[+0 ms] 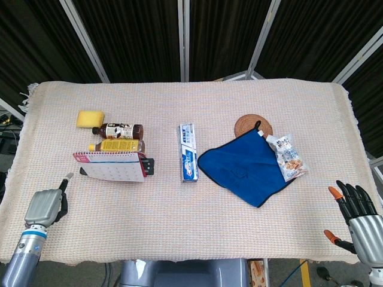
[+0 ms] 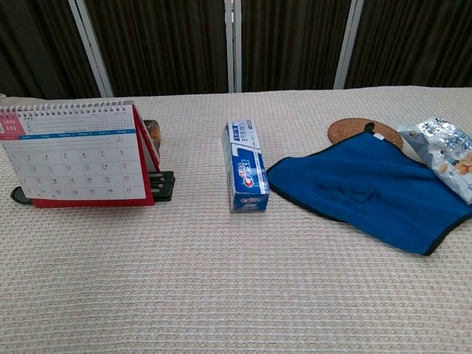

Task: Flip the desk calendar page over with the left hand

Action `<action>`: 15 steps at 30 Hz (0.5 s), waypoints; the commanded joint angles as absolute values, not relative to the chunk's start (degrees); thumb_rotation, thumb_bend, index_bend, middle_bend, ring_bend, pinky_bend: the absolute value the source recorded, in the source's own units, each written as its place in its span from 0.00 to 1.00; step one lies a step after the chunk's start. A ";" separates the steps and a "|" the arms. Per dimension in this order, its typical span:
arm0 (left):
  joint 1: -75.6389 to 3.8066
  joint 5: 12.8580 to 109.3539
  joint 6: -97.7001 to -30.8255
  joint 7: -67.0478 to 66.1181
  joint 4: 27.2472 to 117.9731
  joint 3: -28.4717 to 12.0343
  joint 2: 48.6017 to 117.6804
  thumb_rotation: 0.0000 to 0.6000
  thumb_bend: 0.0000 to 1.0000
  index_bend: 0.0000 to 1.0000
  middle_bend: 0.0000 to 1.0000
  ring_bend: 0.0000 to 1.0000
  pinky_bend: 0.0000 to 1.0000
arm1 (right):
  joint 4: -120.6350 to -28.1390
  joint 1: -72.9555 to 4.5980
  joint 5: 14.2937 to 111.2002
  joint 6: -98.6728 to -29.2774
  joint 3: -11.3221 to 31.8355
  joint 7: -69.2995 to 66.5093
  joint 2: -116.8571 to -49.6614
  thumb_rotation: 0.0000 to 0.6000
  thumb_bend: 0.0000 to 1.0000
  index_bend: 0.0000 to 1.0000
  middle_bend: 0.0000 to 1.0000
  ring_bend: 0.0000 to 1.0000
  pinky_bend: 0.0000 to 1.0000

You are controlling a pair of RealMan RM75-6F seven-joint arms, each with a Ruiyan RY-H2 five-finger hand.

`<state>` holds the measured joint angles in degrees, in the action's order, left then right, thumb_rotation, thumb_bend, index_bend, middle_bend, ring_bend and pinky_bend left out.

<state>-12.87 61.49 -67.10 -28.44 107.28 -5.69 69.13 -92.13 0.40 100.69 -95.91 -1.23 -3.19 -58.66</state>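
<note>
The desk calendar point(image 1: 111, 167) stands on the left part of the table, white date page with a red frame and spiral binding on top; the chest view shows its front face point(image 2: 74, 162). My left hand point(image 1: 46, 206) hovers near the table's front left edge, below and left of the calendar and clear of it. Most of its fingers are curled in and one fingertip point(image 1: 67, 178) points toward the calendar; it holds nothing. My right hand point(image 1: 358, 218) is at the front right corner with fingers spread and nothing in it. Neither hand appears in the chest view.
Two bottles point(image 1: 119, 130) lie behind the calendar, with a yellow sponge point(image 1: 90, 118) further back. A black object point(image 1: 147, 166) sits at the calendar's right foot. A toothpaste box point(image 1: 188, 152), blue cloth point(image 1: 242, 170), round coaster point(image 1: 251, 124) and snack bag point(image 1: 287, 156) lie to the right.
</note>
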 commanded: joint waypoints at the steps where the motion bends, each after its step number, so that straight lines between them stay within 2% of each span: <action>1: -15.54 57.07 -64.21 -31.08 106.03 -6.25 70.22 1.00 0.94 0.00 0.69 0.64 0.53 | -92.13 0.39 100.64 -95.87 -1.22 -3.27 -58.62 1.00 0.03 0.00 0.00 0.00 0.00; 7: -18.84 51.38 -61.46 -34.18 103.14 -6.57 72.84 1.00 0.94 0.00 0.69 0.64 0.53 | -92.07 0.28 100.49 -95.62 -1.20 -3.53 -58.57 1.00 0.03 0.00 0.00 0.00 0.00; 15: -21.16 47.06 -60.98 -35.53 100.83 -5.94 75.85 1.00 0.94 0.00 0.69 0.64 0.53 | -92.04 0.23 100.23 -95.45 -1.13 -3.91 -58.50 1.00 0.03 0.00 0.00 0.00 0.00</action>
<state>-20.84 47.47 -61.15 -35.42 101.21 -6.09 75.49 -92.05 0.24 100.21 -95.46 -1.12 -3.92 -58.49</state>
